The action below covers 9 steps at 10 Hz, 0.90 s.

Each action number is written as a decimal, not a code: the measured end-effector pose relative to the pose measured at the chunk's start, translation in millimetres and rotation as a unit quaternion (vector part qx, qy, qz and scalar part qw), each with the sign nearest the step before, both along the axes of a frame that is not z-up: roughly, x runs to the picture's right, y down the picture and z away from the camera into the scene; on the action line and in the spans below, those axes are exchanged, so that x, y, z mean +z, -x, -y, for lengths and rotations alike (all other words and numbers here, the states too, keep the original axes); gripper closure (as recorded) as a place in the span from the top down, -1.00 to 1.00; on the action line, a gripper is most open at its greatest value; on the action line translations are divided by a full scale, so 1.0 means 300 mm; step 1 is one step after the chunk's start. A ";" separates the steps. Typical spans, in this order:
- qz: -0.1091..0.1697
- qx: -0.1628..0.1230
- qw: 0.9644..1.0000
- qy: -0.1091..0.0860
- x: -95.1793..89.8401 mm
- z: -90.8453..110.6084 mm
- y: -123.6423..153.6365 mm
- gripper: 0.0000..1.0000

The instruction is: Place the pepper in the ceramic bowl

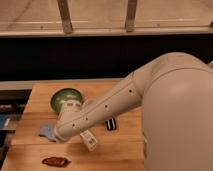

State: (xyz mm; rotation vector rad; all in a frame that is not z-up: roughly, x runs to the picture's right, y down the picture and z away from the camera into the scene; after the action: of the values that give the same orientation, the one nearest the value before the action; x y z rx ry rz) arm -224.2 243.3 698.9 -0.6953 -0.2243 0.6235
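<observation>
Fingers unreadable on gripper (pixel 47 132), lower left

Whether they are spread or pressed together cannot be told. The pepper (pixel 56 161) lies on the wooden table (pixel 35 150) at bottom left, just below the gripper, apart from it. The ceramic bowl (pixel 63 97) sits higher, partly behind the arm (pixel 107 102).

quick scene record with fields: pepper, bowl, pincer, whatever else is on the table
pepper: slim dark red glossy pepper, lying near the front left edge of the light wooden table, not held
bowl: round green ceramic bowl, back left, partly hidden by the arm, no pepper visible inside
pincer: pincer, low over the table's left side, between bowl and pepper, apart from the pepper
other: white labelled bottle just below the arm; small black object right of it
</observation>
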 end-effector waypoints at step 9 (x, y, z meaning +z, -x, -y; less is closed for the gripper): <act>-0.007 -0.041 0.999 0.009 -0.011 -0.021 0.018 -0.17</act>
State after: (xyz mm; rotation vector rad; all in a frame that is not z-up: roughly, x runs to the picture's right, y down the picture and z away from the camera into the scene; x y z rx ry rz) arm -229.6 249.6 695.5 -0.7148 -0.1769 0.5531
